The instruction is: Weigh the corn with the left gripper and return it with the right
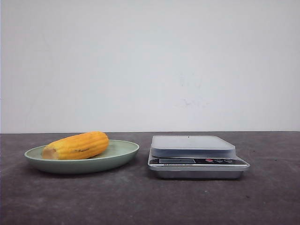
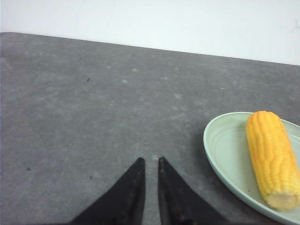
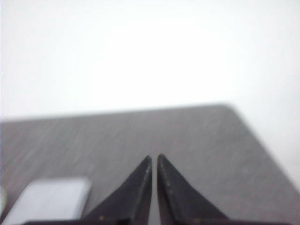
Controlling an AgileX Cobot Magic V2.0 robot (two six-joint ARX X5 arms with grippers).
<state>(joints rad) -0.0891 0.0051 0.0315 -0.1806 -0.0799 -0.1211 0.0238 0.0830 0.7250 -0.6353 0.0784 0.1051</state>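
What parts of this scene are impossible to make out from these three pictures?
- Scale: the display and button markings are too small to read in the front view; the right wrist view is blurred and crops it at the edge.
- Plate: cut off by the left wrist view's edge.
- Corn: its far side is hidden.
- Left gripper and right gripper: only the fingertips show; neither arm appears in the front view.

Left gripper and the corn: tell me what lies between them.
In the left wrist view, only bare grey table and the green plate's near rim separate the left gripper from the corn.
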